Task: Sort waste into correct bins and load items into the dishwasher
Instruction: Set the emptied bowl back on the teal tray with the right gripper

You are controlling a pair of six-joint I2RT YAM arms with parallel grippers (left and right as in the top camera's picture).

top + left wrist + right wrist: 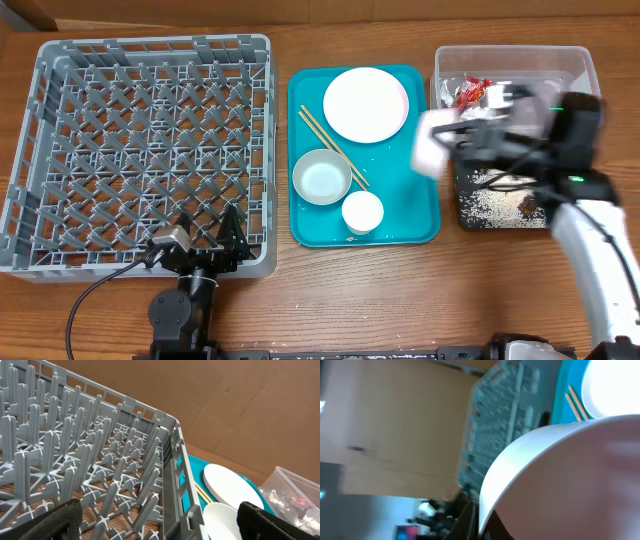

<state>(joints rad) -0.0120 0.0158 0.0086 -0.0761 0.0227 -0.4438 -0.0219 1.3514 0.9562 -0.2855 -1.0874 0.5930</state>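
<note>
My right gripper [470,135] is shut on a white bowl [435,140], held tilted and blurred between the teal tray and the bins. The bowl fills the lower right of the right wrist view [570,475]. The clear tub [515,62] holds a red-and-silver wrapper [470,93]. The black tray [500,222] holds rice grains [490,205] and a brown lump [528,207]. The plate [365,104], another bowl [322,177], a small cup [362,212] and the chopsticks [335,148] lie on the teal tray. My left gripper [205,245] is open and empty at the front edge of the grey dish rack [140,150].
The teal serving tray [420,215] lies between the rack and the bins. The left wrist view shows the rack's corner [170,460], the plate [230,485], a bowl [220,520] and the tub [295,490]. A cardboard wall stands behind the table.
</note>
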